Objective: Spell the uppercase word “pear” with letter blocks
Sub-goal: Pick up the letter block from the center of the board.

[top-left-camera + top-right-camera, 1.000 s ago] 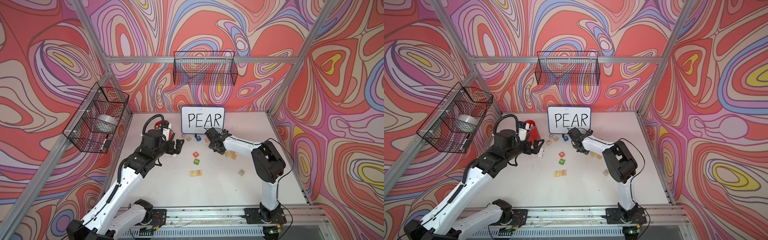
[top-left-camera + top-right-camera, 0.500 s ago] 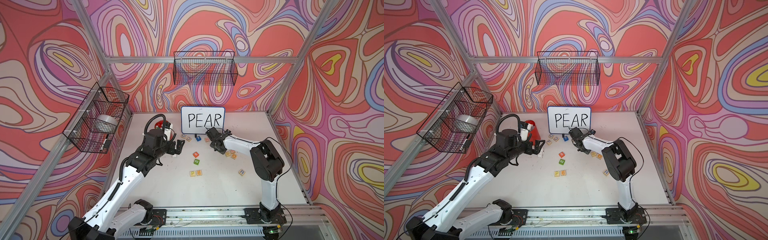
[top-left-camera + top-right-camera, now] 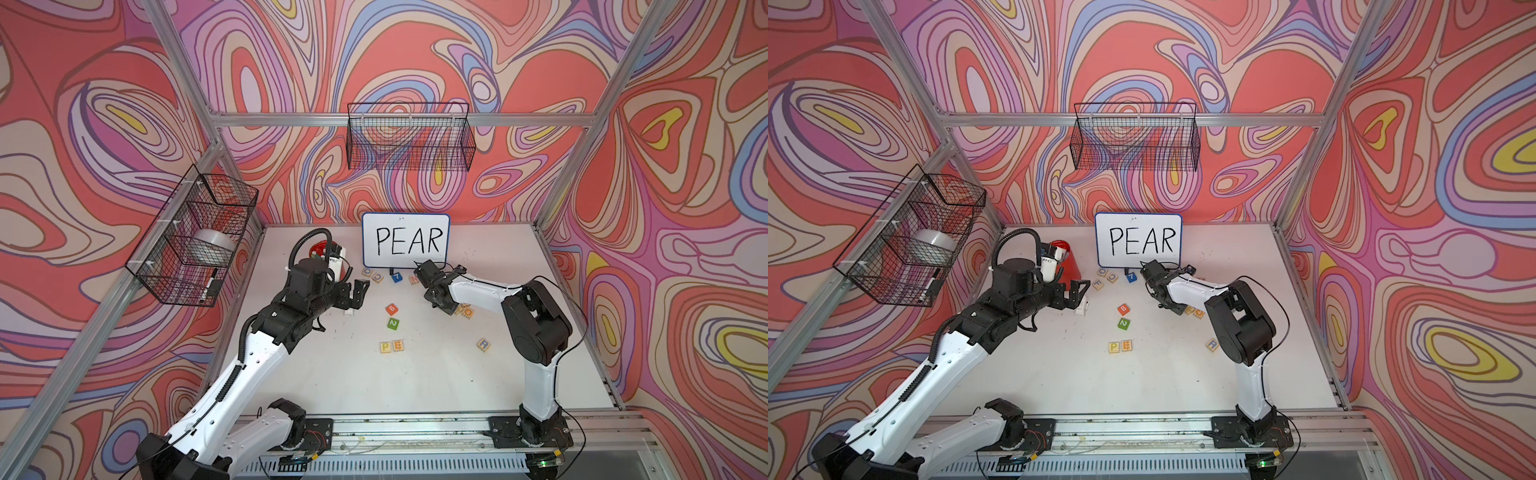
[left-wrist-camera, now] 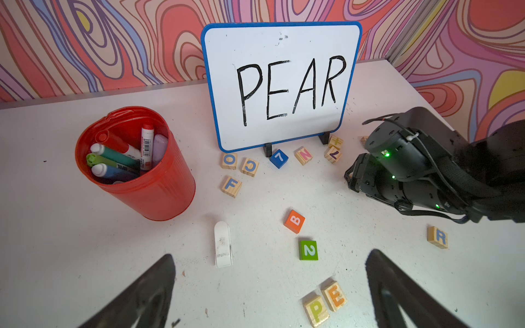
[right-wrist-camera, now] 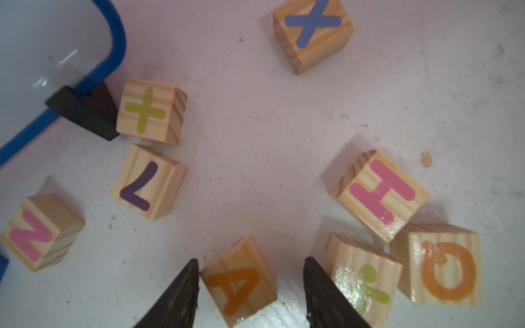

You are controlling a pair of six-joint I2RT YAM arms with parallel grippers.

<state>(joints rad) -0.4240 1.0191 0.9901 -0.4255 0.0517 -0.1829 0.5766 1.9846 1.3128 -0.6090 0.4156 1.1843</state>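
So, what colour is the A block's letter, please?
Orange; the A block shows best in the right wrist view.

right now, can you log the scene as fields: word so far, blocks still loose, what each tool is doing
target word: PEAR, on the whiteboard
placed: P block and E block, side by side
loose: A block; R block
left tool: open, empty
right tool: open around the A block, not clamped
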